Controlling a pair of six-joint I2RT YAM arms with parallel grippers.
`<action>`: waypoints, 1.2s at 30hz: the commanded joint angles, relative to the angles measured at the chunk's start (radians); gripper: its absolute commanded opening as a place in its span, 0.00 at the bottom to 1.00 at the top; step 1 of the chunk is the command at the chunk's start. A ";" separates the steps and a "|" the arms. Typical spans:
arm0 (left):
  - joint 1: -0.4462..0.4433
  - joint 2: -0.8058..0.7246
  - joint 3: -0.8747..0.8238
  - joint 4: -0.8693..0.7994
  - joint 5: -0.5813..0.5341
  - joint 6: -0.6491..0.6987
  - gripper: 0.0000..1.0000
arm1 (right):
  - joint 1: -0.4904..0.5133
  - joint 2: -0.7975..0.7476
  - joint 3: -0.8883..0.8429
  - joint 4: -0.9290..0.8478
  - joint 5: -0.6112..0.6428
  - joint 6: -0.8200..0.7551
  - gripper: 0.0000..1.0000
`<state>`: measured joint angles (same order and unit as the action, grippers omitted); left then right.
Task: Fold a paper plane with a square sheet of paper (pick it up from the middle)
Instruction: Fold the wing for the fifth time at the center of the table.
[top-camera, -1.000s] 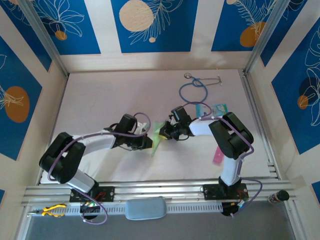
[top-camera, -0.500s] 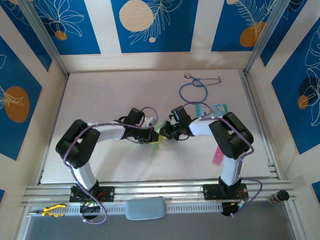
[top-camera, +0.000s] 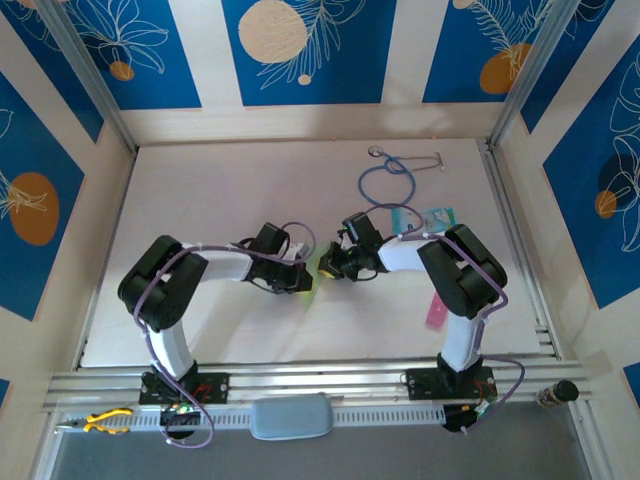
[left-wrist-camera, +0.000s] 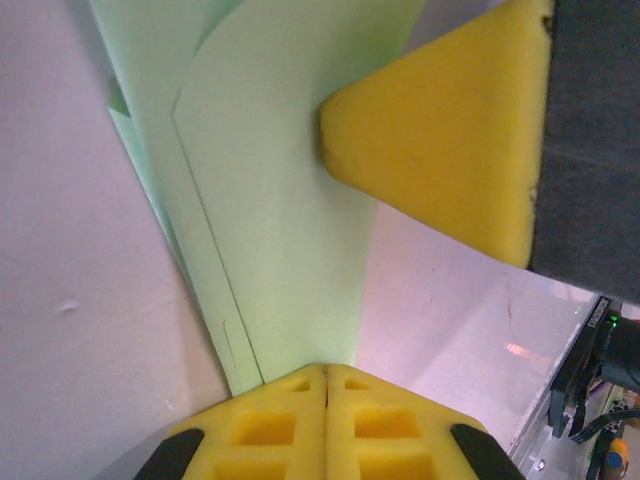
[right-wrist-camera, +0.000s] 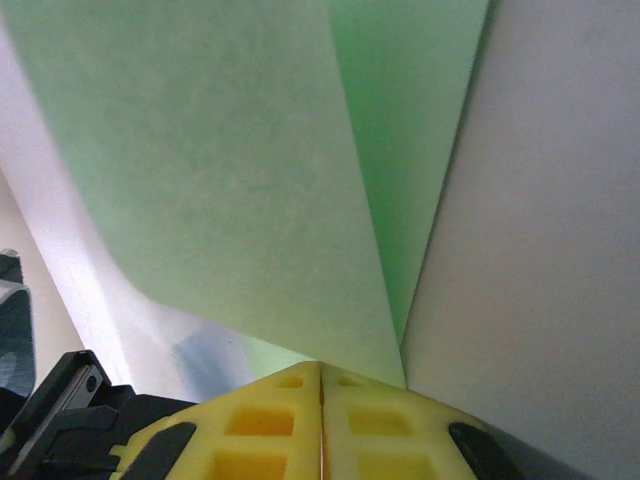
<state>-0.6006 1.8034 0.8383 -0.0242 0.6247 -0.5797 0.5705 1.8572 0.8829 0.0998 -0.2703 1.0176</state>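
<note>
Paper (left-wrist-camera: 280, 200), light green, creased, layered folds

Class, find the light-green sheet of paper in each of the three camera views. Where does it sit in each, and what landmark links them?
Top external: the sheet of paper is a small green sliver at centre, between the left gripper and right gripper.
Left wrist: a green band from the top down into the shut left gripper.
Right wrist: across the top, tapering into the shut right gripper.
Landmark: the yellow-padded grippers pinching it.
</note>
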 joint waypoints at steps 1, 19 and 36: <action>-0.010 0.022 -0.048 -0.055 -0.045 0.046 0.06 | 0.005 0.002 -0.014 -0.059 0.016 -0.012 0.08; -0.013 -0.001 -0.112 -0.157 0.010 0.241 0.00 | -0.013 -0.234 -0.135 0.020 0.017 -0.075 0.11; -0.013 -0.006 -0.105 -0.158 -0.020 0.221 0.00 | 0.004 -0.047 -0.019 -0.028 0.069 -0.141 0.03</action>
<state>-0.6006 1.7744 0.7841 -0.0002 0.6537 -0.3576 0.5884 1.7962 0.8455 0.0887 -0.2249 0.8978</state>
